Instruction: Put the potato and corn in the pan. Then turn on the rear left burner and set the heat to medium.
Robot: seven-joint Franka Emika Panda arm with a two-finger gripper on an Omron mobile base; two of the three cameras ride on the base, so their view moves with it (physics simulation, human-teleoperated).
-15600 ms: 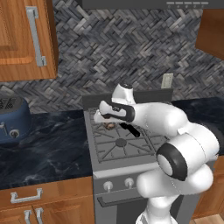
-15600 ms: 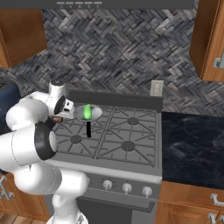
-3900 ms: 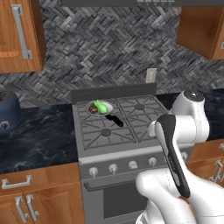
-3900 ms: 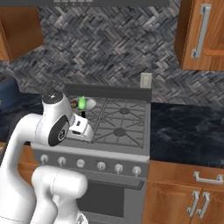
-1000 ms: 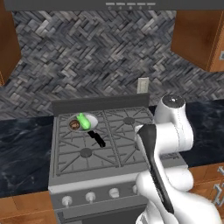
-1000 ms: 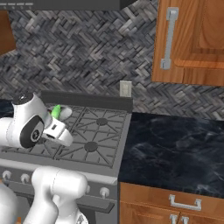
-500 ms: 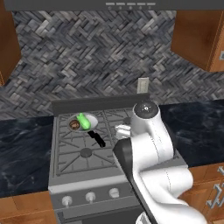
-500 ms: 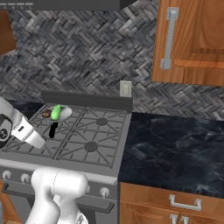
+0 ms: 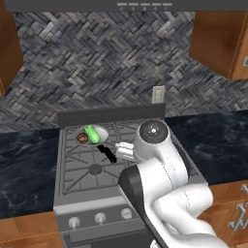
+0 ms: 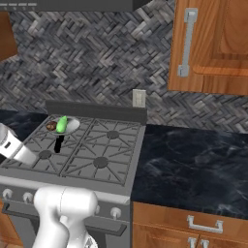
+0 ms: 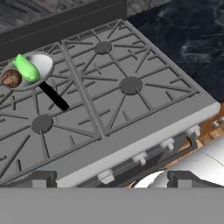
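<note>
The small silver pan (image 9: 99,132) sits on the stove's rear left burner, which it hides. Inside it lie the green corn (image 9: 93,134) and the brown potato (image 9: 82,138), and its black handle (image 9: 107,154) points toward the front. The right base view shows the same pan (image 10: 70,127), corn (image 10: 61,124) and potato (image 10: 51,126). In the hand view the pan (image 11: 43,65) holds corn (image 11: 26,68) and potato (image 11: 11,78) at upper left. My gripper (image 11: 112,179) is open and empty, above the stove's front edge, well away from the pan.
The stovetop (image 11: 87,109) has grey grates with front left (image 11: 42,124), front right (image 11: 131,85) and rear right (image 11: 103,47) burners bare. A row of knobs (image 11: 140,158) runs along the stove front (image 9: 100,217). Dark marble counters (image 10: 193,160) flank the stove; wooden cabinets hang above.
The arm has swung left over the stove's right half, and my hand now looks down at the stove front. Pan, corn and potato have not moved.
</note>
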